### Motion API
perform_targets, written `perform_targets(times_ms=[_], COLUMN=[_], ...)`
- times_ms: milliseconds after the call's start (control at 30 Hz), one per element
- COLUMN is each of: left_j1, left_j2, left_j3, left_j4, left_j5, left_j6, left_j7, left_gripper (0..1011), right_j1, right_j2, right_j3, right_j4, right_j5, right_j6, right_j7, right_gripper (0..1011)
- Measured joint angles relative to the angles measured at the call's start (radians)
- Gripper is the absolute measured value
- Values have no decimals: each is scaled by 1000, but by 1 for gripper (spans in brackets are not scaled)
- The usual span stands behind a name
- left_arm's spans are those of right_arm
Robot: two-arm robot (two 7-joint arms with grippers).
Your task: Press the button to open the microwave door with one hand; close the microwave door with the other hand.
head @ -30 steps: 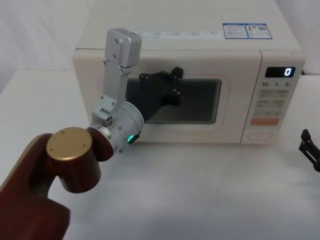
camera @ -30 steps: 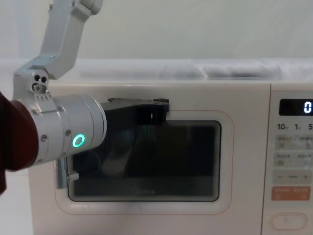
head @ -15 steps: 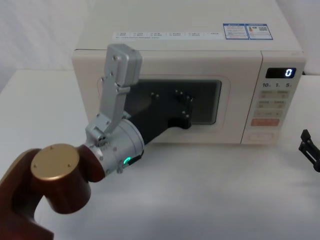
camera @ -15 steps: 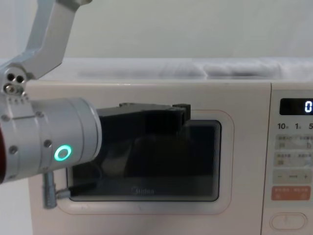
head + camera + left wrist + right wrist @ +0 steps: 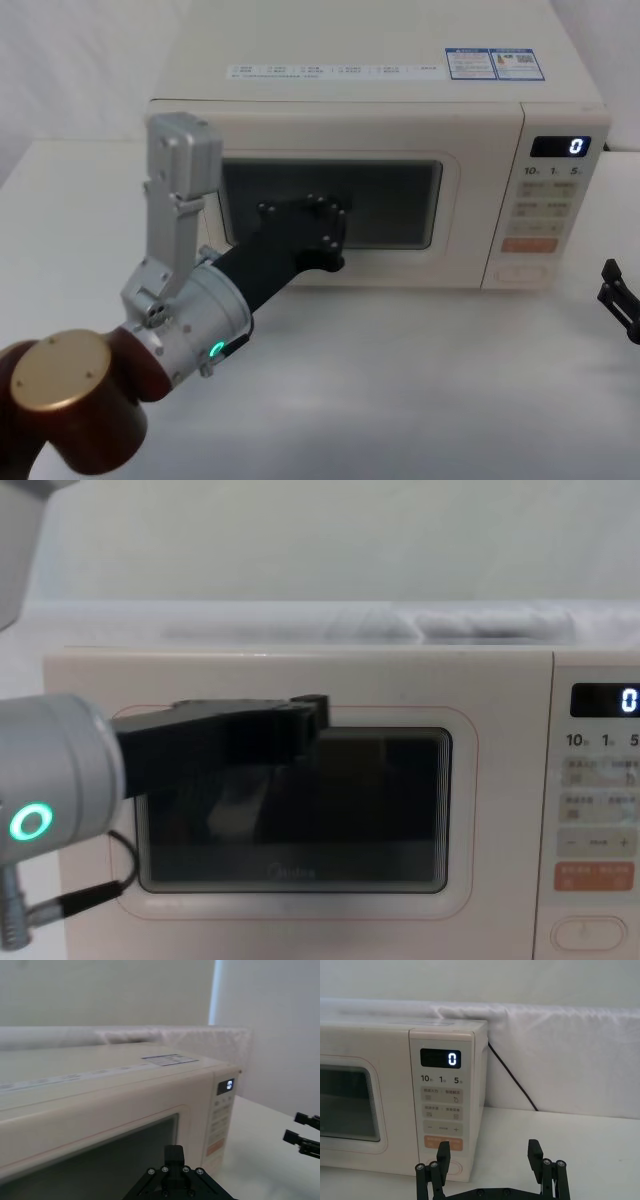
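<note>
Head view: the microwave door (image 5: 330, 215) sits flush with the oven front, and the left gripper (image 5: 318, 232), which pressed near the window's top half a second ago, has drawn back and lower, so the closing step appears finished. The button (image 5: 526, 271) lies at the panel's foot; the right gripper (image 5: 618, 302) is parked beside the oven. Left wrist view: whether the left fingers are parted I cannot tell. Right wrist view: the right fingers stand apart, holding nothing. Chest view: the door shows no gap.
</note>
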Motion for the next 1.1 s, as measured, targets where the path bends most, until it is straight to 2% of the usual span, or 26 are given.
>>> perform_targets(times_ms=[267, 533, 667, 867, 1000, 1100], left_j1=[97, 169, 206, 277, 307, 336], left_j2=[-4, 1, -1, -5, -8, -12], left_j3=[-60, -102, -123, -163, -178, -199], left_j4=[-52, -93, -114, -142, -140, -124], left_j5=[-20, -31, -21, 49, 88, 141], left_j6=[-16, -25, -46, -105, -131, -164], left_j7=[85, 112, 136, 178, 200, 229], left_gripper=[0, 0, 0, 0, 0, 0], right_j1=[0, 0, 0, 0, 0, 0], right_j2=[0, 0, 0, 0, 0, 0], right_j3=[0, 0, 0, 0, 0, 0], right_j4=[0, 0, 0, 0, 0, 0], right_j5=[0, 0, 0, 0, 0, 0], right_j6=[0, 0, 0, 0, 0, 0], right_j7=[0, 0, 0, 0, 0, 0], right_gripper=[1002, 1002, 1002, 1002, 1002, 1002])
